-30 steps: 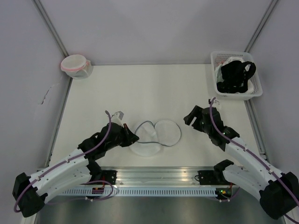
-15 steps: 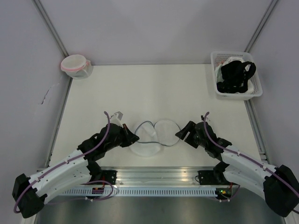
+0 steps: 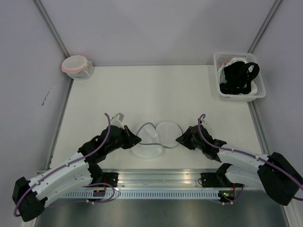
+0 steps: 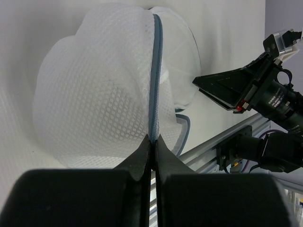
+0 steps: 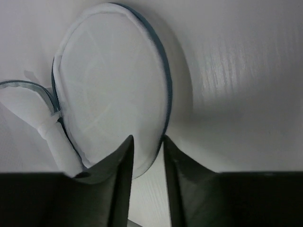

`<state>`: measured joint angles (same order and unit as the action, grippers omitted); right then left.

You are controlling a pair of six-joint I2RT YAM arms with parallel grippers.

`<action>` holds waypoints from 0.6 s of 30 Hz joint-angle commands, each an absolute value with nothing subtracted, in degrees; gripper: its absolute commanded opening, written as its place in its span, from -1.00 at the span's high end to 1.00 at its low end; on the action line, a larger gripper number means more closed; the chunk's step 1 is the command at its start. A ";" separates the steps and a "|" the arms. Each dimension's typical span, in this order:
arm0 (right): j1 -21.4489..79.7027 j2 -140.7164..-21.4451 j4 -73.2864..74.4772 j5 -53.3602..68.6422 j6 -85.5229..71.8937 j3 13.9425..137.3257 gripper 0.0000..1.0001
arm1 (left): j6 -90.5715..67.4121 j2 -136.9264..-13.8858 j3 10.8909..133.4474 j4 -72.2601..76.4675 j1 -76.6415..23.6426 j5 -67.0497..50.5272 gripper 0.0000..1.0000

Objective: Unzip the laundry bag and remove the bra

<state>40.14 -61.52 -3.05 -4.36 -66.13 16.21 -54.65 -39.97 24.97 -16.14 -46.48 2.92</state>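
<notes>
The laundry bag (image 3: 156, 137) lies unzipped on the table in the middle, folded out into two round white mesh halves with a grey-blue rim (image 4: 156, 71). My left gripper (image 3: 136, 140) is shut on that rim at the bag's left side (image 4: 153, 138). My right gripper (image 3: 179, 138) sits at the bag's right edge. Its jaws are narrowly apart over the mesh (image 5: 113, 80), and the rim (image 5: 166, 94) passes between the fingertips (image 5: 147, 139). The black bra (image 3: 239, 75) lies in the white basket (image 3: 218, 59) at the far right.
A round white pouch with a pink rim (image 3: 75, 65) stands at the far left corner. Grey walls enclose the table on three sides. A metal rail (image 3: 156, 179) runs along the near edge between the arm bases.
My right arm has swung left from mid-table to the bag's right edge, and its jaws have narrowed. The left gripper and the bag have held still.
</notes>
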 commanded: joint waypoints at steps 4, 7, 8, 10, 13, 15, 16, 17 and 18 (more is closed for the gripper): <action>42.62 -59.51 -4.75 -10.63 -65.58 17.57 0.98 | -56.16 -39.55 24.35 -13.98 -46.50 2.90 0.95; 43.33 -56.44 -0.98 -13.88 -61.90 20.03 0.99 | -56.16 -39.64 24.00 -13.28 -46.58 2.55 0.95; 43.50 -55.47 -0.18 -14.67 -60.92 20.82 0.99 | -56.08 -39.64 23.99 -13.01 -46.58 2.55 0.95; 44.03 -52.66 4.29 -17.65 -58.20 23.90 0.99 | -55.81 -39.90 23.73 -11.69 -46.58 2.55 0.95; 44.82 -51.15 7.99 -18.90 -50.21 29.43 0.99 | -55.37 -40.78 23.38 -7.57 -46.58 2.46 0.95; 45.00 -53.24 9.83 -17.59 -42.39 34.59 0.99 | -54.76 -42.97 24.16 -5.64 -46.58 2.03 0.95; 45.78 -54.31 10.54 -16.36 -40.01 36.80 0.99 | -54.32 -43.85 24.60 -3.19 -46.58 1.41 0.95; 46.57 -55.71 13.77 -16.61 -37.64 41.44 0.99 | -53.62 -45.86 25.22 -2.29 -46.58 1.06 0.95; 48.50 -58.42 15.02 -17.66 -34.83 43.40 0.99 | -53.09 -46.84 26.70 -1.33 -46.58 0.97 0.95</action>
<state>45.45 -54.52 10.04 -15.59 -46.96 35.31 -54.57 -44.73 23.90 -7.97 -46.48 2.37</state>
